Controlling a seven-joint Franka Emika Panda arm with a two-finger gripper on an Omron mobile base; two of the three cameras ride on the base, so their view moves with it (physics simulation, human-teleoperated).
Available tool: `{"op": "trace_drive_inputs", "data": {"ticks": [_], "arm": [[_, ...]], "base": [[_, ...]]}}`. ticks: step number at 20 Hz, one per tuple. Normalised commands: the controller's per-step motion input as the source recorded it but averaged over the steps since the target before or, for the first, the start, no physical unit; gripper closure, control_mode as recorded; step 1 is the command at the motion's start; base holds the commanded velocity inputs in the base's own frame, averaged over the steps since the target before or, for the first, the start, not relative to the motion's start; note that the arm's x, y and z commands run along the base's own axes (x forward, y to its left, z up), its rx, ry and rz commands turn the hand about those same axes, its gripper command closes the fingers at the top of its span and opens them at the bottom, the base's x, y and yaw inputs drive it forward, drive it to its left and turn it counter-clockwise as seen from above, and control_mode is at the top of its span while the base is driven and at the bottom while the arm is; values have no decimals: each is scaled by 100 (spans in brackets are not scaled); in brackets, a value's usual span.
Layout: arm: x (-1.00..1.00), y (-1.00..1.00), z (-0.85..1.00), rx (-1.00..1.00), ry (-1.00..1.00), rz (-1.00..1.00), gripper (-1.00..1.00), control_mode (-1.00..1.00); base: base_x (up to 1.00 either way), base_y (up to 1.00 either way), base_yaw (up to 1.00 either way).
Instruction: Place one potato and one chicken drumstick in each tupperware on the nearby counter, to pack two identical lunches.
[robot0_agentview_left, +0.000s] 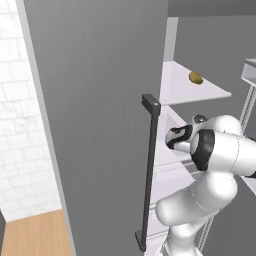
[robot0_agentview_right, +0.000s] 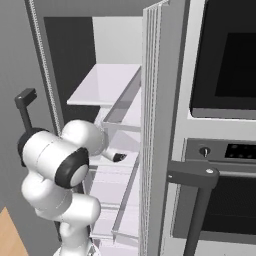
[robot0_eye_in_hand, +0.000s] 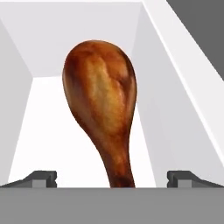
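Hand view shows you the chicken drumstick (robot0_eye_in_hand: 101, 105) right in front of the fingers (robot0_eye_in_hand: 112, 178). It is orange-brown and shiny. Its fat end points away from you and its thin bone tip points back, down between the two dark finger tips. The fingers are spread wide, one tip at the left and one at the right, and they hold nothing. Neither tip touches the drumstick. The drumstick lies on the white floor of a white bin (robot0_eye_in_hand: 166, 92) with tall plain walls on the left, on the right and at the far end.

Now look at the left base view. You see the potato (robot0_agentview_left: 195, 77), the yellowish-green one, sitting alone on a white fridge shelf (robot0_agentview_left: 210, 92), high up and to the right. It is well above the spot where the arm goes in. The white arm (robot0_agentview_left: 220, 150) bends and reaches into the fridge under that shelf. A big grey fridge door (robot0_agentview_left: 95, 125) stands open on the left, with a long dark handle (robot0_agentview_left: 149, 170) down its edge. A bit of light-brown wood floor (robot0_agentview_left: 35, 235) and a white brick wall (robot0_agentview_left: 20, 125) are at the far left.

From the right base view you see the same arm reaching in among the white shelves, with the dark oven (robot0_agentview_right: 225, 130) on the right and the right fridge door's dark handle bar (robot0_agentview_right: 195, 177) near you.
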Motion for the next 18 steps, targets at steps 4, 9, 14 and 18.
{"op": "trace_drive_inputs", "data": {"ticks": [4,9,14,18], "arm": [[34,-6,-26,0,0,5,-100,-100],[31,0,-39,0,4,4,100,-100],[28,7,-60,0,12,1,100,-100],[1,29,-69,0,8,0,100,-100]], "base": [[0,0,0],[0,0,0],[0,0,0],[0,0,0]]}}
